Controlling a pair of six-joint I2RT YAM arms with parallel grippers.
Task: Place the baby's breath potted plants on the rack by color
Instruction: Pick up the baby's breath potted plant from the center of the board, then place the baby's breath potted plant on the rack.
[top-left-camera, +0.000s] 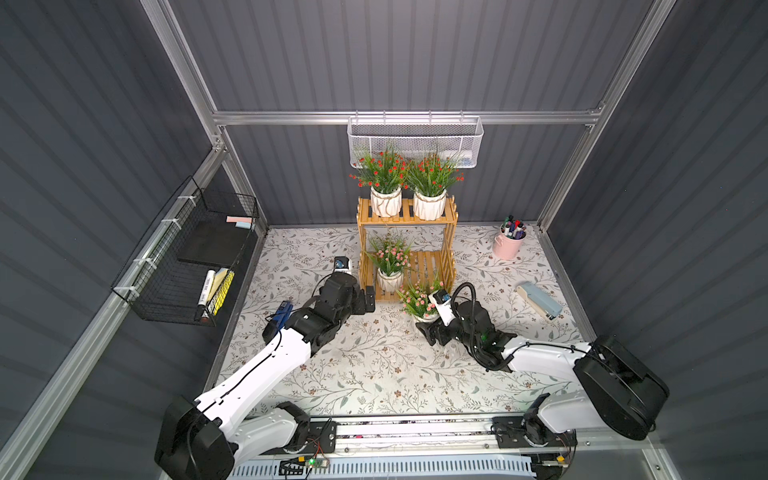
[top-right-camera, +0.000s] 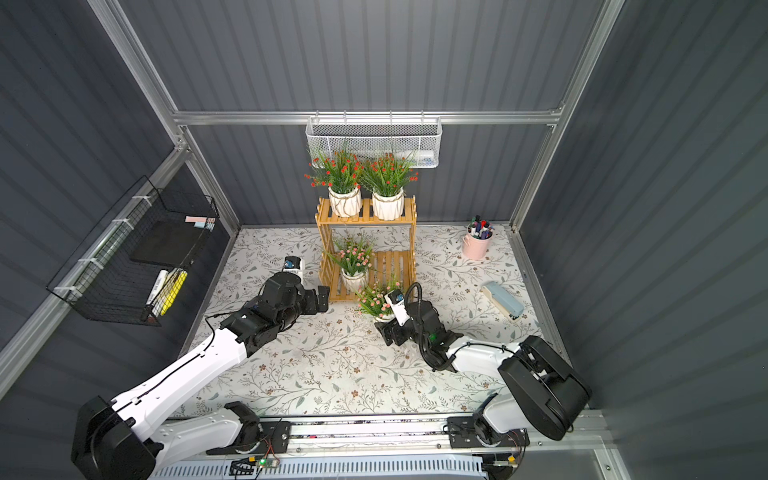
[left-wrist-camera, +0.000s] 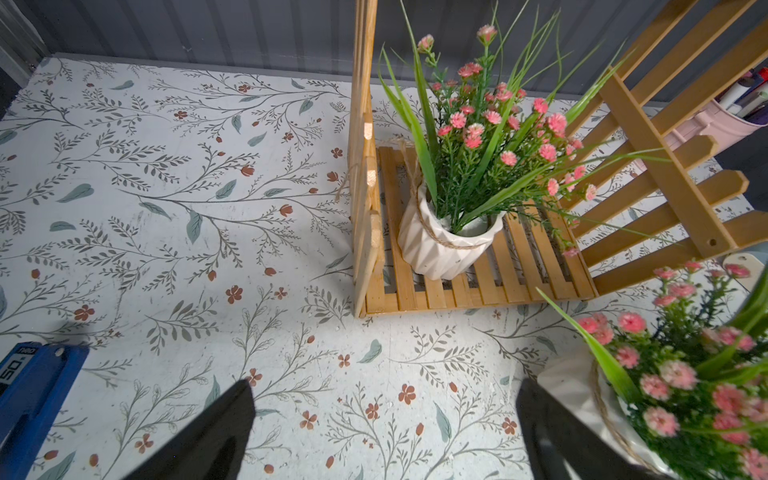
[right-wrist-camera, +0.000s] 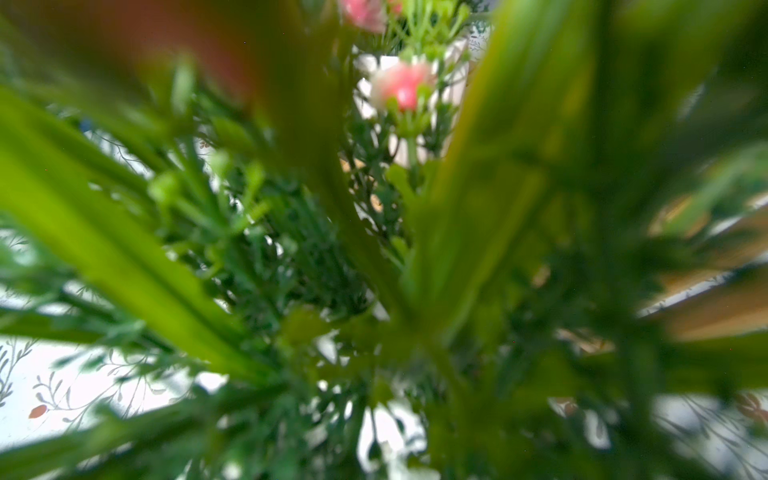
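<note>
My left pincer (left-wrist-camera: 384, 386) is spread wide and holds nothing, low over the worktop (left-wrist-camera: 166, 232) just beside the rack (top-left-camera: 448, 220). My right pincer (top-left-camera: 424, 332) is at the pot of a pink plant (top-left-camera: 417, 297) just in front of the rack's lower tier. Its leaves fill my wrist view, so I cannot tell how far that pincer is closed. The other pink plant (top-left-camera: 390, 257) stands on the lower tier; a red plant (top-left-camera: 384, 174) and a second red plant (top-left-camera: 432, 178) stand side by side on top.
</note>
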